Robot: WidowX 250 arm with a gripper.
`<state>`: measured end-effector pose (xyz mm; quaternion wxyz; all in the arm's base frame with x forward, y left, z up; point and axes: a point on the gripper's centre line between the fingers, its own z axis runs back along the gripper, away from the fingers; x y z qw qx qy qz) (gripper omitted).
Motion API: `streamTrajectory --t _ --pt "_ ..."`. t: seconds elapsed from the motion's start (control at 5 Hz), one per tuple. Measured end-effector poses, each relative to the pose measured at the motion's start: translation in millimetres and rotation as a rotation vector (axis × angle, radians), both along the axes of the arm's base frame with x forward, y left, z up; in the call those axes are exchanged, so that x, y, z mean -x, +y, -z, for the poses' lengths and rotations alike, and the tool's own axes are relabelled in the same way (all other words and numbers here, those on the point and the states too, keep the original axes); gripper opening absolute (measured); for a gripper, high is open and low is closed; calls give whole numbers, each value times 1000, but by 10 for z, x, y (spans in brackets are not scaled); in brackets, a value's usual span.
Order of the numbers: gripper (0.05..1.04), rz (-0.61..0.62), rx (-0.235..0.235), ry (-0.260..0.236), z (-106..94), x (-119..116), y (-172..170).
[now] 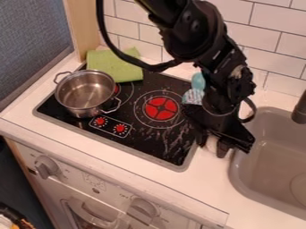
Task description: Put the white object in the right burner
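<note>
Sitting on the white tabletop [152, 182] between the black glass cooktop [143, 145] and the grey sink [263, 173], the small, pale white object [211, 143] is mostly hidden by the black two-finger gripper [213, 145] right at it. I cannot tell whether the jaws are clenched on it or released. Judging from the smooth bit that shows, it is probably light and fairly stiff, perhaps slippery; fragility is hard to judge. A hold low on opposite sides, across its middle, should suit it, with moderate pressure, then a level lift toward the red-centred right burner [161, 108].
</note>
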<state>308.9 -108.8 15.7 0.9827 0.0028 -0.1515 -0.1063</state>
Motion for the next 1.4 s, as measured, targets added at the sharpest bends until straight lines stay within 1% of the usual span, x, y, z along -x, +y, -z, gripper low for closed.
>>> streamTrajectory --t 0.2,0.4,0.6,0.8,1.0,1.2,1.4 --pt "462 31 -39 -54 -177 -47 -76" --pt "462 56 -38 -119 -419 -108 -124" --pt "462 78 -34 -157 -580 -115 -148" --pt "462 33 -20 -213 -836 -181 50" --pt "462 -69 -24 -251 -993 -285 477" --pt "462 -121 -32 -255 -1022 -342 771" --pt "462 -139 -37 -260 -1044 -393 916"
